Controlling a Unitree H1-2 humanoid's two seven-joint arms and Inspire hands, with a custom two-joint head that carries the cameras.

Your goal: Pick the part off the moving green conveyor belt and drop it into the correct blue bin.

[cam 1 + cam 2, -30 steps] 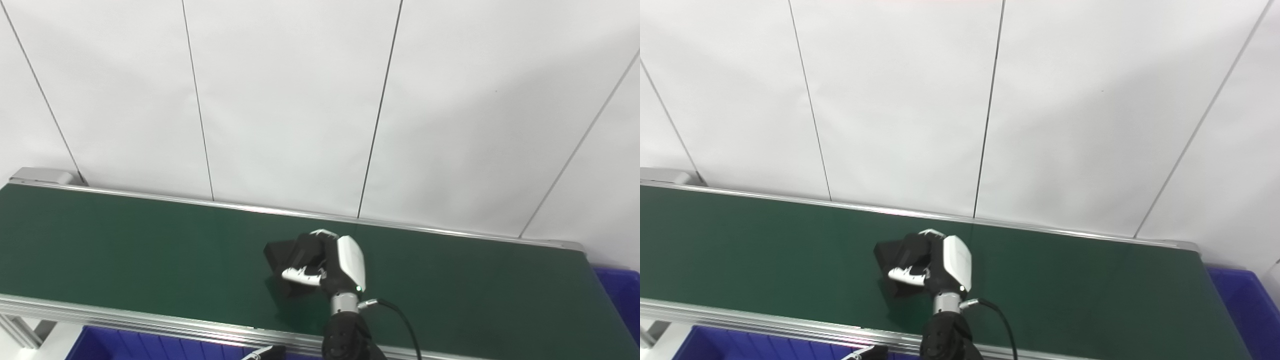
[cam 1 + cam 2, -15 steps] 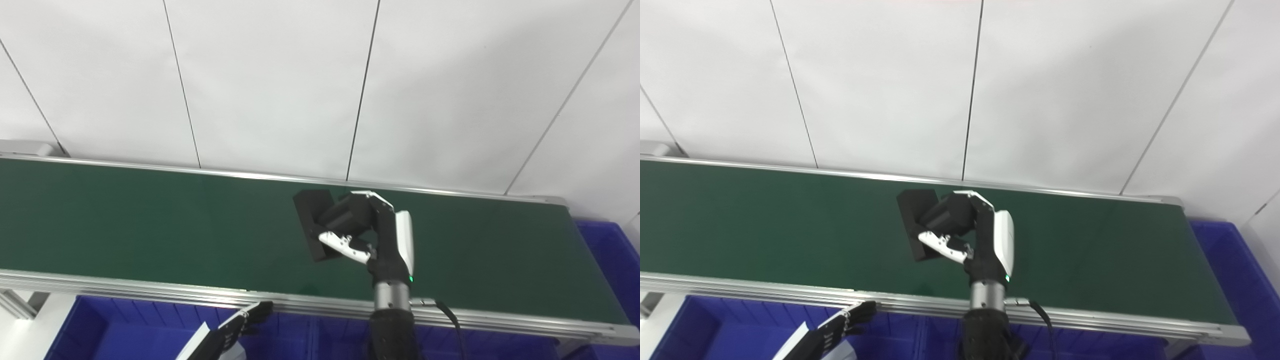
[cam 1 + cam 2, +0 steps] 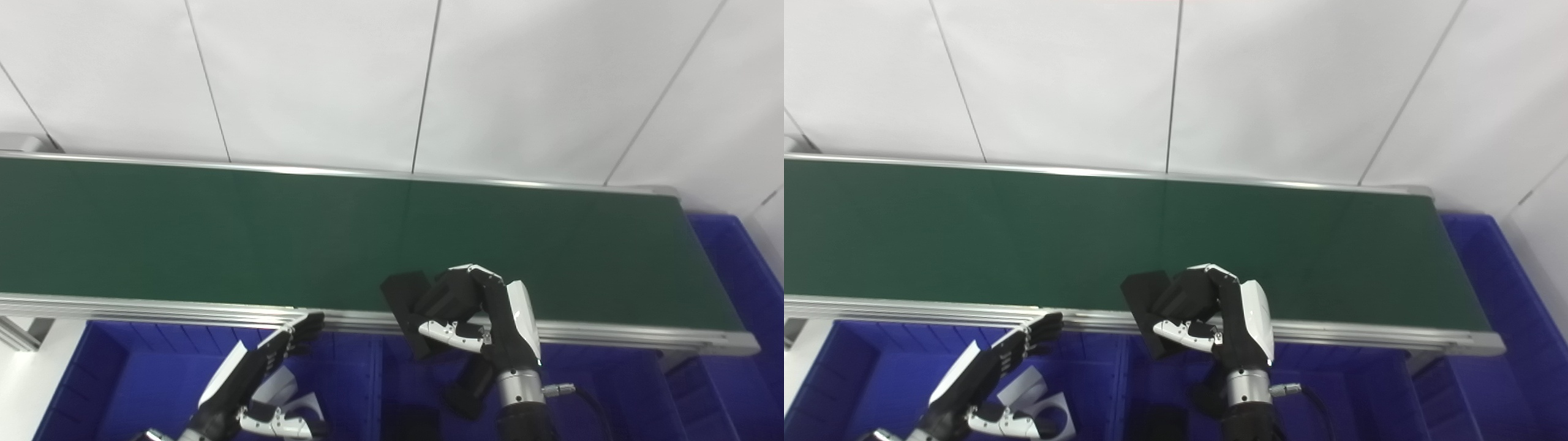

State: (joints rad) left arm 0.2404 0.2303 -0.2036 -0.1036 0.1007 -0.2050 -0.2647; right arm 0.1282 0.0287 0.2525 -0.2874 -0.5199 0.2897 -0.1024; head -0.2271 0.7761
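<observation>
The right hand [image 3: 484, 318] has its fingers [image 3: 450, 293] and thumb wrapped around a flat black rectangular block [image 3: 409, 306], held in the air over the near metal rail of the green conveyor belt [image 3: 245, 226]. The block's long axis tilts, upper end leaning left and away, lower end over the blue plastic bin [image 3: 588, 392]. The left hand [image 3: 257, 367] hovers over another blue bin [image 3: 122, 380], fingers straight and spread, holding nothing.

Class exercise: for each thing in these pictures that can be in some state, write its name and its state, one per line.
black part: held, lifted above the belt's near rail.
right hand: shut on the part.
left hand: open, holding nothing.
green conveyor belt: bare.
middle blue bin: dark item inside.
</observation>
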